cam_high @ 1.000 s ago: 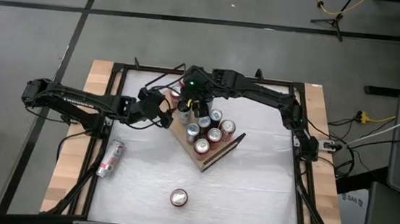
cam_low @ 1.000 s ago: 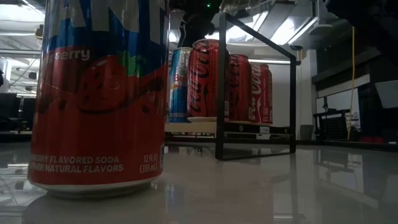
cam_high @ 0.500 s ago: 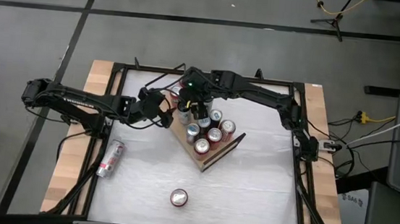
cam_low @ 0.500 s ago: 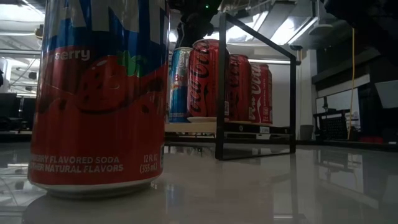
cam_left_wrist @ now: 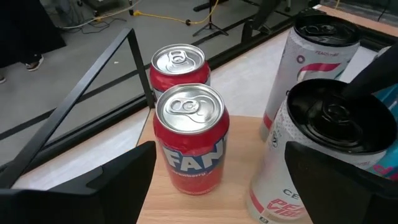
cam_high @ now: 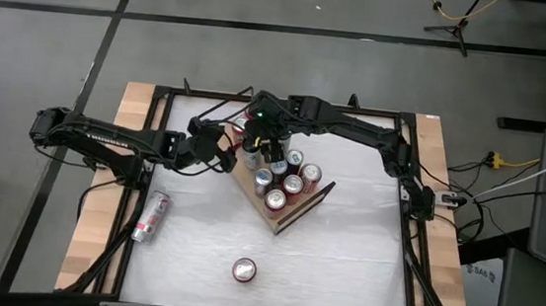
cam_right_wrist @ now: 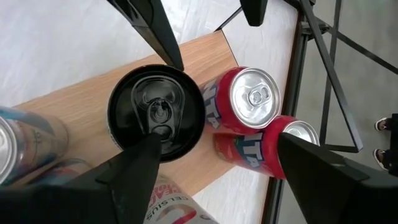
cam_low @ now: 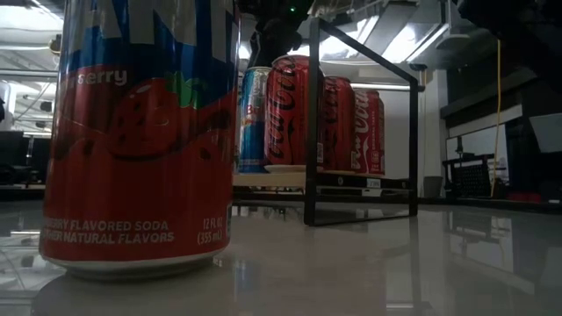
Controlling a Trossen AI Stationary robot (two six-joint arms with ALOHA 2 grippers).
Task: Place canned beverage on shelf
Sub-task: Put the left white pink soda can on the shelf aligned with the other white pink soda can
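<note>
Hardly anything has shifted since a second ago: the right gripper [cam_right_wrist: 217, 142] has only edged a touch toward the table's near side and hangs over the cans at the far end of the shelf [cam_high: 293, 211].

A black-topped can [cam_right_wrist: 155, 109] stands upright on the wooden board, close against a taller white can [cam_left_wrist: 311, 68] and just beside a red can [cam_left_wrist: 189, 140]. A second red can [cam_left_wrist: 178, 65] stands right behind that one, at or just off the board's edge; I cannot tell which. The right gripper's fingers stand apart above the can tops, one tip at the black lid's rim, clasping nothing I can see. The left gripper [cam_left_wrist: 221, 148] is spread wide at the shelf's far-left end, with the red can between its fingers but untouched.

The risk, as I judge it, is crowding. Lifting away at a slant could let a right finger catch the black lid and tip the can into its neighbours. The left gripper could nudge the red can off the board's edge if it pushes forward. Both grippers work close together and could collide.

Two more cans wait on the table, a lying can [cam_high: 151, 215] and a standing can [cam_high: 244, 269].
</note>
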